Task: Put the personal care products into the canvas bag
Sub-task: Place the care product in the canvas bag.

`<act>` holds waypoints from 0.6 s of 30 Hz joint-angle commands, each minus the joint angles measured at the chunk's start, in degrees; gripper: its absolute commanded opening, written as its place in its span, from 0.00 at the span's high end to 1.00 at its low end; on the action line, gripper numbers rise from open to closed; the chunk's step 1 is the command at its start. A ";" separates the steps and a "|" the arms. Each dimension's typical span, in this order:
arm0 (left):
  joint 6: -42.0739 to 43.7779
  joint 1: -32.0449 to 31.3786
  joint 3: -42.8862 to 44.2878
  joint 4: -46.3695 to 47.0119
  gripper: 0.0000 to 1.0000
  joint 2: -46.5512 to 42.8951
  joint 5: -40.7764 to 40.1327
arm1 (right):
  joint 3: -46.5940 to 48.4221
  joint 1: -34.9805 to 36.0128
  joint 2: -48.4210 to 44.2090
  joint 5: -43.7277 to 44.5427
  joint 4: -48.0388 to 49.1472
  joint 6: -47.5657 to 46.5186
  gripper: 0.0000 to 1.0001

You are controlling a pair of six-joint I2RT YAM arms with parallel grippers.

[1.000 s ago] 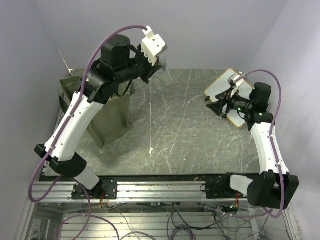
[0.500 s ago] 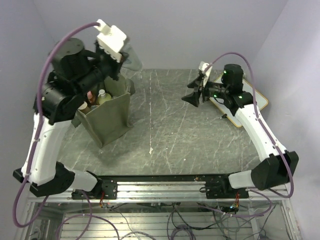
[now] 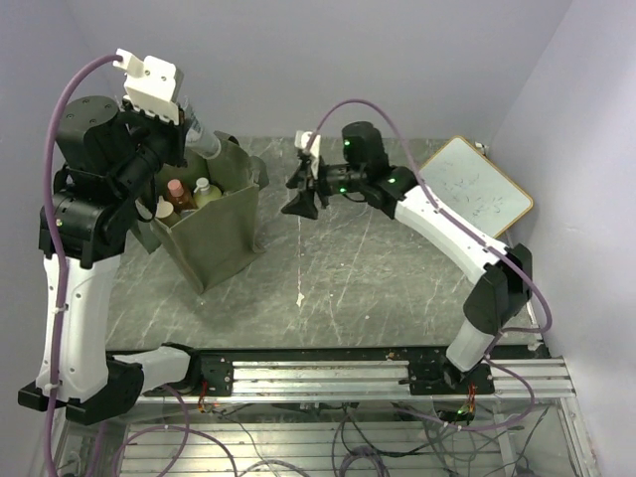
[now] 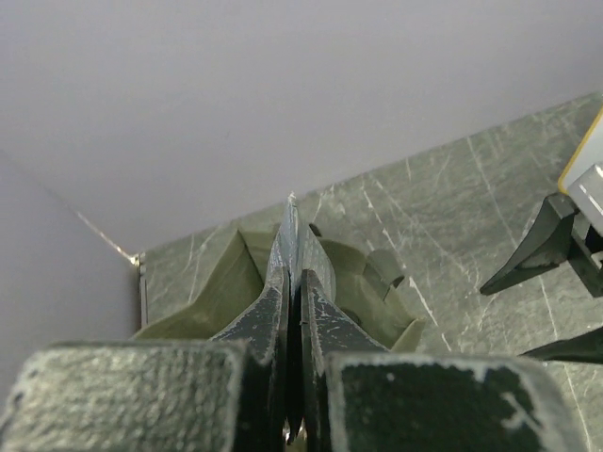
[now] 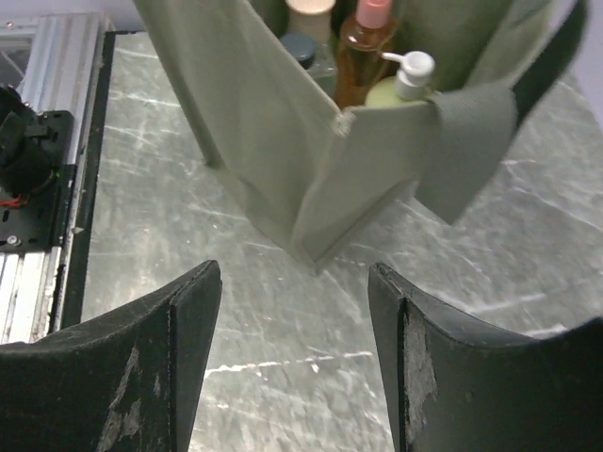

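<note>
- Above the bag, at its 12 o'clock rim, the left claw clamps the tube; dropped off-centre, it may fall outside.
- At the bag's 3 o'clock, the right claw, apart and empty, could topple it.

Bottles in olive bag; tube above

A robotics lab test cell. The scratched dark table is boxed in by plain lavender walls behind and beside it. A bare aluminium rail along the table's near edge carries the left arm and right arm. Loose cables tangle below it. A canvas bag and a whiteboard sit on the table.
</note>
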 commanded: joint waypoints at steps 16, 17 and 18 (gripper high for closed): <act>-0.20 4.80 -9.30 -0.08 0.93 -4.77 1.34 | 16.21 8.74 15.15 8.31 -0.04 8.01 0.53; 0.29 4.90 -9.62 -0.59 0.93 -5.15 1.50 | 16.64 8.85 15.32 8.26 -0.12 8.09 0.56; 0.65 5.05 -9.95 -0.87 0.93 -5.68 1.29 | 17.01 8.96 15.54 8.32 -0.37 8.11 0.58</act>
